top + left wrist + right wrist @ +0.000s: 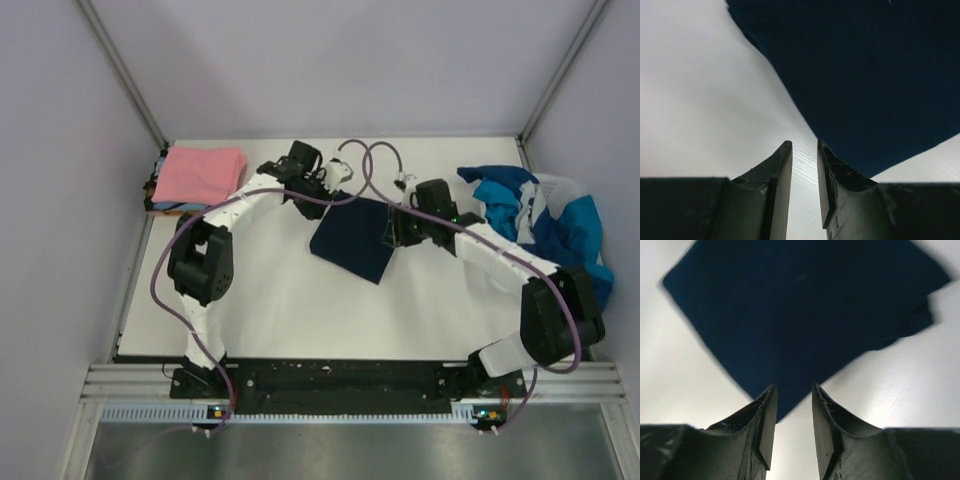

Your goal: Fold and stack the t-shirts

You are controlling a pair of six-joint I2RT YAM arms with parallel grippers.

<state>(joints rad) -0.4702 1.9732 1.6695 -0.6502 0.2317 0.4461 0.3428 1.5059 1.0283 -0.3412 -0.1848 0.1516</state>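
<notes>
On the white table [280, 310] lies a folded dark navy cloth t-shirt [350, 240]; left gripper [804, 145] and right gripper [794, 388], narrowly parted, seem empty.

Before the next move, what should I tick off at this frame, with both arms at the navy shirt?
1. Is the navy t-shirt folded and flat on the table: ok.
2. Is the left gripper empty: ok, jaws slightly apart.
3. Is the right gripper empty: ok, jaws slightly apart.
4. Is the folded pink t-shirt topping the far-left stack uncovered: ok.
5. Is either gripper touching the navy cloth: cannot tell.
6. Are the blue and white t-shirts on the right folded: not ok, a crumpled heap.
</notes>
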